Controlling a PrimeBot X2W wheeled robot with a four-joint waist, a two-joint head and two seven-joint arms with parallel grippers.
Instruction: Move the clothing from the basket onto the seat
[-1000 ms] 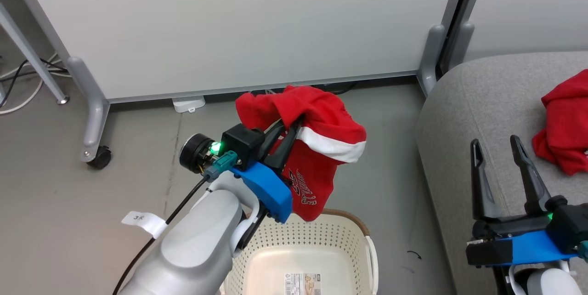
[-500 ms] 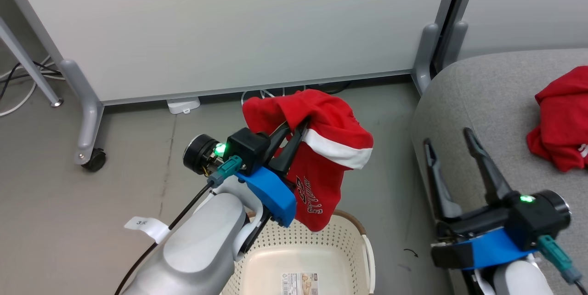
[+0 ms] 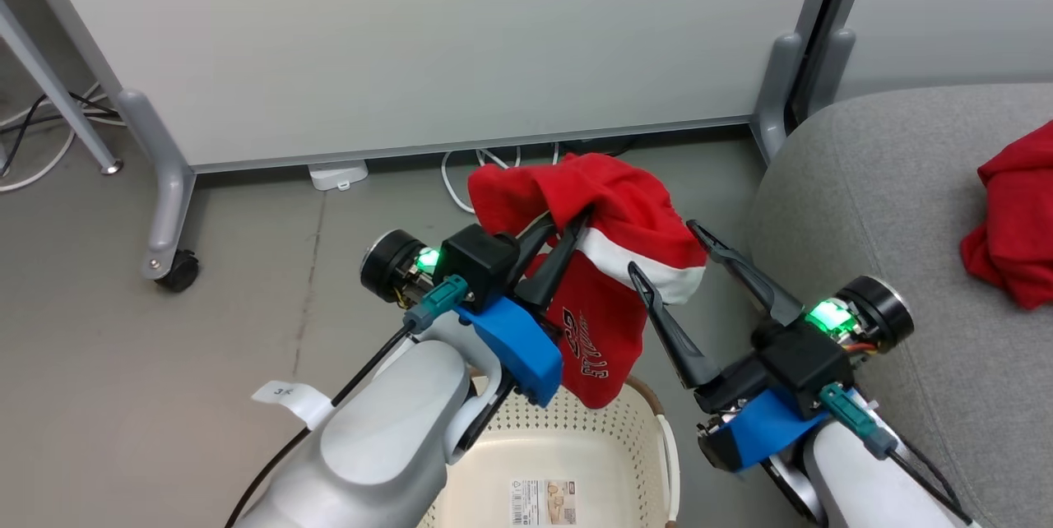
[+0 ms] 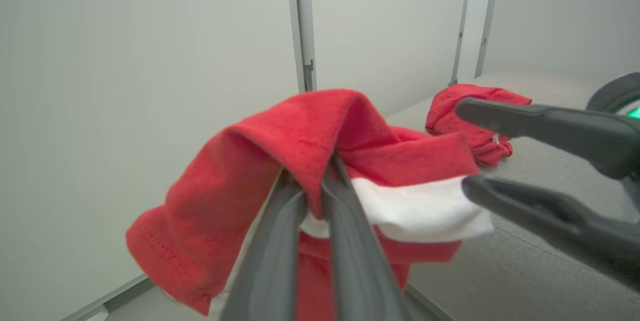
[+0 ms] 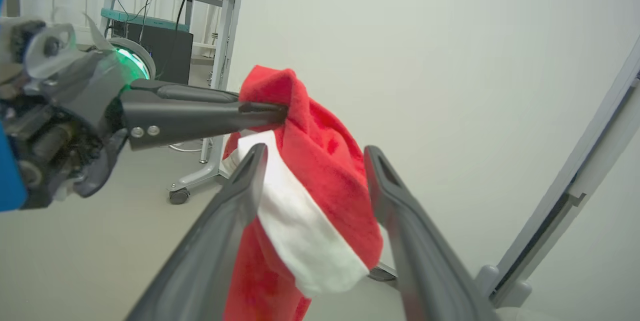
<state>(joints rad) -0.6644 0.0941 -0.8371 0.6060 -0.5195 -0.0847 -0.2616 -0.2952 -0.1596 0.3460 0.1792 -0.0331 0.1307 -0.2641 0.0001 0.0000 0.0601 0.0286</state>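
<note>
On smooth grey floor [image 3: 123, 331]: cream-white perforated plastic basket [image 3: 576, 421] at the near edge, grey castored partition leg [image 3: 169, 207], small white box [image 3: 338, 175] and loose white cables [image 3: 485, 162] along the partition's foot. On large light-grey fabric sofa [image 3: 888, 182], at right: 1 crumpled bright-red garment [image 3: 1012, 224].

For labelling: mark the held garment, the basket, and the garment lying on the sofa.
held garment [image 3: 625, 203]: head view, red fabric above the white stripe.
basket [image 3: 625, 429]: head view, perforated far wall.
other garment [image 3: 1016, 224]: head view, crumpled middle.

Red logo garment [image 3: 613, 207] hangs above the cream basket [image 3: 568, 421]; second red garment [image 3: 1016, 224] lies on grey seat [image 3: 864, 182].
</note>
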